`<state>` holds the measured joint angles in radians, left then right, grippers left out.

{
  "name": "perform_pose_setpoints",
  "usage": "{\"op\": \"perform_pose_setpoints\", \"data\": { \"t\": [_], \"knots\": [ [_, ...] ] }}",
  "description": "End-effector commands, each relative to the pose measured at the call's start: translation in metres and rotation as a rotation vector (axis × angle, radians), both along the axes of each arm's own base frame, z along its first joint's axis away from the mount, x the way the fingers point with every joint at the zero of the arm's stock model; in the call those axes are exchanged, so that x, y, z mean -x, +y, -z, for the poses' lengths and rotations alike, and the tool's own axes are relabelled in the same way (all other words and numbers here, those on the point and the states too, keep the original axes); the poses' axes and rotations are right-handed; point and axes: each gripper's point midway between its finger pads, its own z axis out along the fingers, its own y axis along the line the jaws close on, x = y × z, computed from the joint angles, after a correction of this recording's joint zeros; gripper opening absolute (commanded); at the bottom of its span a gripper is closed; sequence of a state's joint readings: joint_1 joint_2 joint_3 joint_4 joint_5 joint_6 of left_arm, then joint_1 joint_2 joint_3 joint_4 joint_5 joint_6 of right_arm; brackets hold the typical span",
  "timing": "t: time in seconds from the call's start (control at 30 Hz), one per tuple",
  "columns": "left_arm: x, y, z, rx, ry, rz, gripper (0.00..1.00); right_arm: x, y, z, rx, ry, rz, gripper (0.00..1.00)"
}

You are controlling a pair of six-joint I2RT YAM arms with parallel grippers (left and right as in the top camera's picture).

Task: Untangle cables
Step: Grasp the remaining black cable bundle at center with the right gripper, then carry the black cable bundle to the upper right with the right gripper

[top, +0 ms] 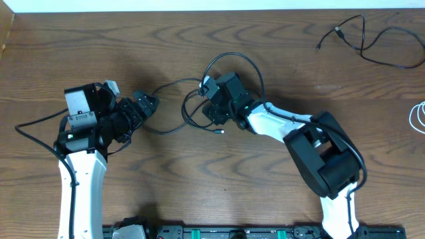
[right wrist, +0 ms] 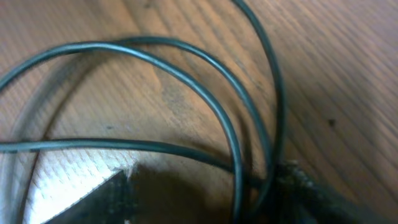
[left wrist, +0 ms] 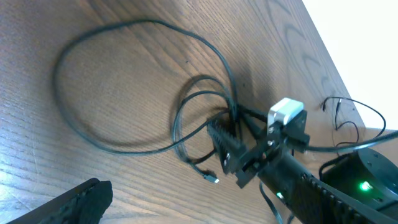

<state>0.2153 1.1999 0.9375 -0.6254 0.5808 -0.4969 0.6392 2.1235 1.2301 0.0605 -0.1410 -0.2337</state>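
Where the black cable bunches: several of its loops cross mid-table right under the right gripper, and its loose plug lies on the wood just beside the crossing.
Right gripper: it is down on the crossing. The strands converge at its fingertip in the right wrist view, but we cannot tell whether it is pinching them or only resting there.
Left gripper: it hovers near the cable's outer loop. One dark finger shows with nothing against it, so we cannot tell how wide it is parted.
Other cables: a second black cable and a white cable lie well apart at the far right of the table, and neither is caught in this knot.
Step in hand, as we judge it: open out the stacked loops.
How we'd do it well: pin a single strand rather than the whole bunch. Draw the plug end back through the loops slowly and low along the wood. Use the left arm to hold the big loop flat.
Risk: a hard pull may cinch the crossing tighter.
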Motion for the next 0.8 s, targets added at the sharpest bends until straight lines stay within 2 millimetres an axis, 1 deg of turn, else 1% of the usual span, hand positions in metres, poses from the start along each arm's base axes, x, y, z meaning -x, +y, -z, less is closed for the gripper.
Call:
{"op": "perform_pose_setpoints", "data": {
  "t": [0.0, 0.03, 0.07, 0.1, 0.2, 0.27, 0.37, 0.4, 0.47, 0.53, 0.57, 0.63, 0.67, 0.77],
  "knots": [
    [0.000, -0.001, -0.007, 0.004, -0.020, 0.008, 0.97, 0.003, -0.016, 0.038, 0.095, 0.042, 0.058, 0.35],
    [0.000, -0.001, -0.007, 0.004, -0.020, 0.008, 0.96, 0.006, -0.019, 0.043, 0.104, 0.063, 0.070, 0.25],
    [0.000, -0.001, -0.007, 0.004, -0.020, 0.008, 0.96, 0.009, -0.022, 0.049, 0.116, 0.088, 0.079, 0.11],
    [0.000, -0.001, -0.007, 0.004, -0.020, 0.008, 0.96, 0.013, -0.025, 0.053, 0.123, 0.114, 0.092, 0.01],
    [0.000, -0.001, -0.007, 0.004, -0.020, 0.008, 0.96, 0.025, -0.034, 0.057, 0.154, 0.181, 0.118, 0.01],
    [0.000, -0.001, -0.006, 0.004, -0.019, 0.008, 0.96, 0.034, -0.051, 0.055, 0.200, 0.237, 0.171, 0.01],
    [0.000, -0.001, -0.006, 0.004, -0.017, 0.008, 0.96, 0.036, -0.080, 0.041, 0.249, 0.284, 0.282, 0.01],
    [0.001, -0.001, -0.005, 0.005, -0.013, 0.008, 0.96, 0.035, -0.097, 0.030, 0.271, 0.295, 0.321, 0.01],
    [0.002, -0.001, -0.005, 0.007, -0.008, 0.008, 0.96, 0.030, -0.120, 0.014, 0.290, 0.293, 0.373, 0.01],
    [0.004, -0.002, -0.003, 0.009, 0.003, 0.008, 0.96, 0.021, -0.152, -0.004, 0.320, 0.273, 0.446, 0.01],
    [0.005, -0.002, -0.003, 0.010, 0.006, 0.008, 0.96, 0.017, -0.166, -0.010, 0.336, 0.265, 0.470, 0.01],
    [0.006, -0.002, -0.002, 0.011, 0.014, 0.008, 0.96, 0.010, -0.202, -0.019, 0.374, 0.258, 0.527, 0.01],
    [0.007, -0.002, -0.001, 0.013, 0.021, 0.008, 0.96, 0.007, -0.228, -0.022, 0.392, 0.269, 0.569, 0.01],
    [0.010, -0.003, 0.001, 0.017, 0.037, 0.007, 0.96, 0.004, -0.279, -0.019, 0.414, 0.312, 0.643, 0.01]
  ]
}}
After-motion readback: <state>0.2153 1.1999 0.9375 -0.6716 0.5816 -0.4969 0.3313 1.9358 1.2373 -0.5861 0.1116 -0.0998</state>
